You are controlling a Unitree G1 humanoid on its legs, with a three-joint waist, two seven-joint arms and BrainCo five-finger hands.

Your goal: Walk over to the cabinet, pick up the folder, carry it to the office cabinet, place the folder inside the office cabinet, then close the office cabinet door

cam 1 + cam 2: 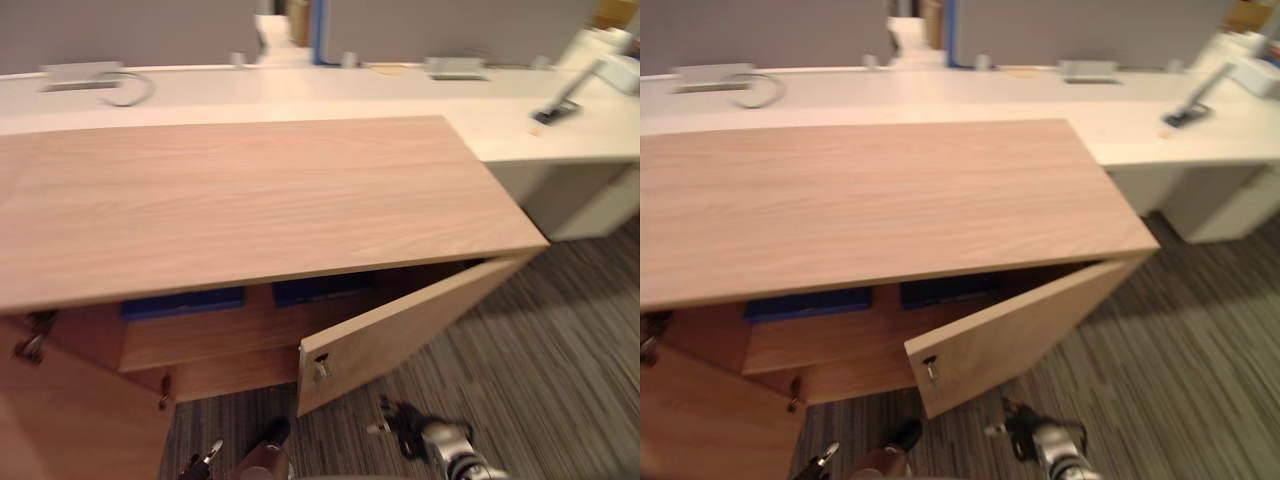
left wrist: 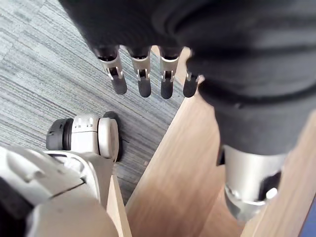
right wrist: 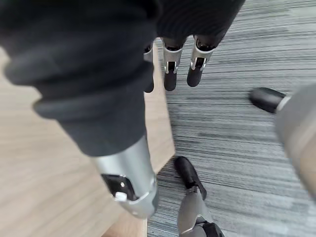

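Head camera gives me the office cabinet [image 1: 250, 200], its right door [image 1: 400, 335] swung open, blue folders [image 1: 183, 302] inside; wrist cameras add my left hand [image 2: 144, 81] and right hand [image 3: 170, 74], fingers straight, slightly apart, holding nothing.

The floor [image 1: 560, 330] was grey striped carpet; a long white desk [image 1: 520, 125] ran along the back; grey screens [image 1: 130, 30] stood past it.

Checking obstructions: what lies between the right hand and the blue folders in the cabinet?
The half-open cabinet door, in the left eye view, stands between the right hand and the blue folders.
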